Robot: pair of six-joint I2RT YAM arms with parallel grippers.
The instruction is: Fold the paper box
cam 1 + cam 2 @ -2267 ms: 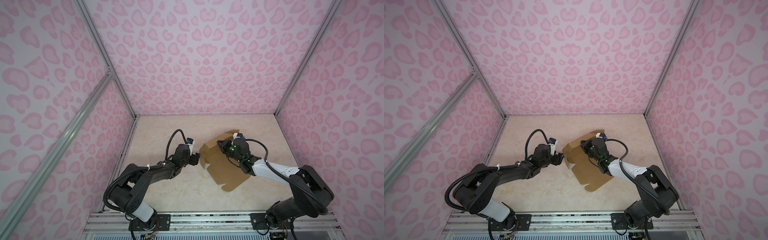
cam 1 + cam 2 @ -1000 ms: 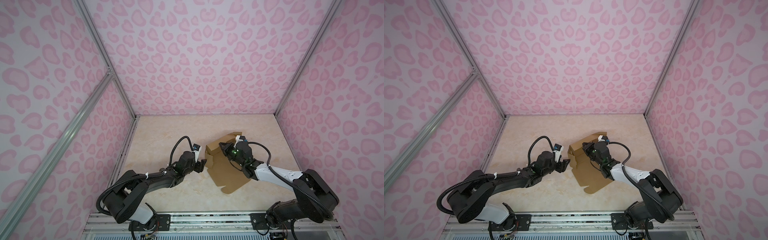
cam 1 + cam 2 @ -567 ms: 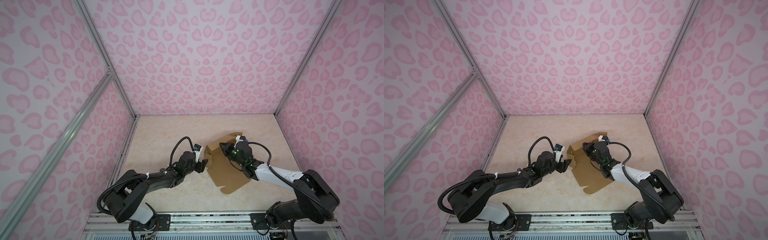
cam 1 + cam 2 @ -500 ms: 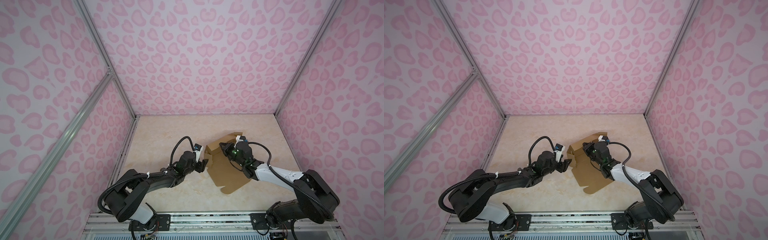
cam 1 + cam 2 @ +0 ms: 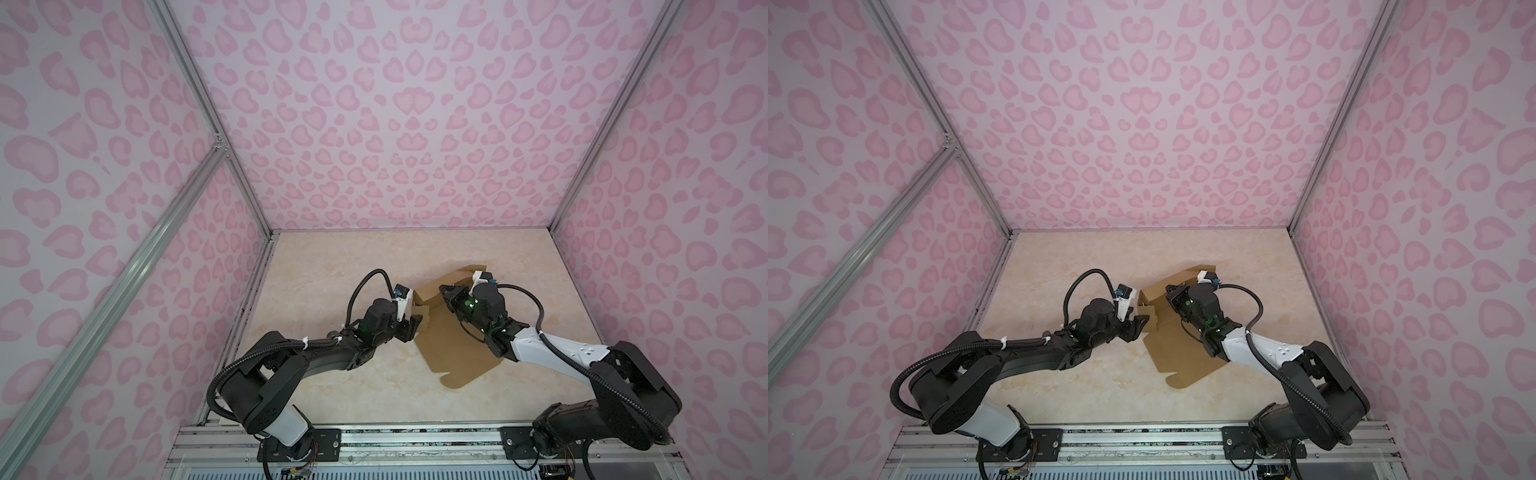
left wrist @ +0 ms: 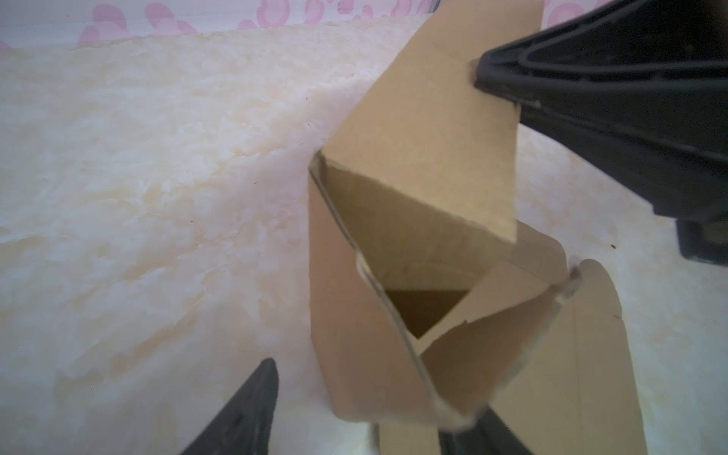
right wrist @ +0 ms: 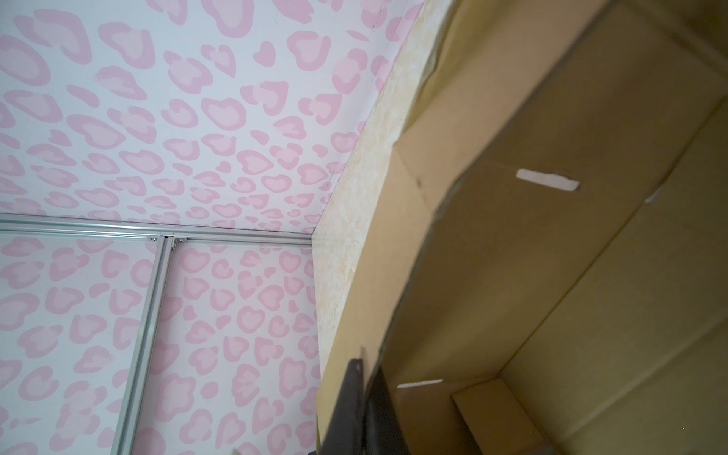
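Note:
The paper box [image 5: 455,343] is a brown cardboard sheet lying mid-table in both top views, its far walls half raised [image 5: 1154,293]. My right gripper [image 5: 445,291] is shut on a raised wall at the far side; in the right wrist view its fingers [image 7: 356,390] pinch the cardboard edge, with the box's inside [image 7: 571,256] beside them. My left gripper [image 5: 415,328] is at the box's left corner, open. In the left wrist view that folded corner [image 6: 354,315] sits between the two fingers [image 6: 244,409], with a gap on one side.
The table top [image 5: 332,270] is pale marble-look. Pink patterned walls with aluminium posts [image 5: 249,187] close it in on three sides. A metal rail [image 5: 415,440] with the arm bases runs along the front edge.
My left gripper has moved right and up to the box's left corner and now straddles it. The right gripper keeps its pinch on the raised wall, with the box shifted slightly right.

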